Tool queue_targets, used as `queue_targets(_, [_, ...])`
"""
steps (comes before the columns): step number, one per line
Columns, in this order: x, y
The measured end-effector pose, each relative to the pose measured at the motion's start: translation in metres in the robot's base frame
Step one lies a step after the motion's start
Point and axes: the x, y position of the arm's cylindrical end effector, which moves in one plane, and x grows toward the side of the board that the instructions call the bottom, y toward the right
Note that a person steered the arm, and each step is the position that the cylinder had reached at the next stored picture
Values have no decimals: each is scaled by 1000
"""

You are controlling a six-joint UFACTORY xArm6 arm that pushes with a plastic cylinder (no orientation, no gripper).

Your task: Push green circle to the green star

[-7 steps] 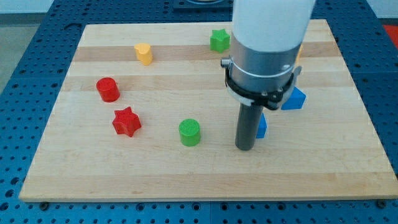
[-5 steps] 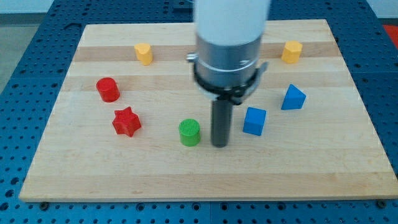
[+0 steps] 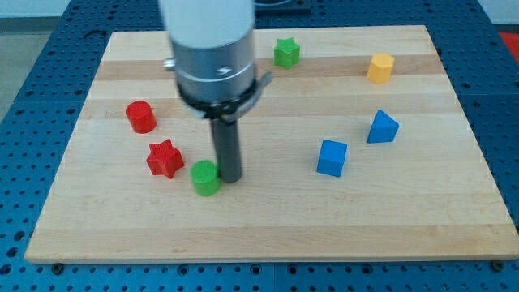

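Standing on the table [image 3: 454,203], my tip [image 3: 230,178], a bare rod end effector holding nothing, touches the right side of the green circle [image 3: 205,178]. Green star [image 3: 285,53] lies toward the view's top right, so contact sits on the wrong side.

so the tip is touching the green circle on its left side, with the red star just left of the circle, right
Not quite. In the camera view my tip is against the green circle on its right side, not its left. The rest holds: the red star sits just to the view's left of the circle.
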Motion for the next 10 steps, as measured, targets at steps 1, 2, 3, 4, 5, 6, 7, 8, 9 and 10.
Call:
queue_targets(1, [5,-17])
queue_targets(2, [8,-4])
queue_targets(3, [29,-15])
queue_targets(4, [42,-31])
queue_targets(5, [40,-57])
queue_targets(6, [36,-65])
queue_targets(7, [35,-48])
queue_targets(8, [0,-1])
queue_targets(9, [-20,1])
queue_targets(10, [-8,-11])
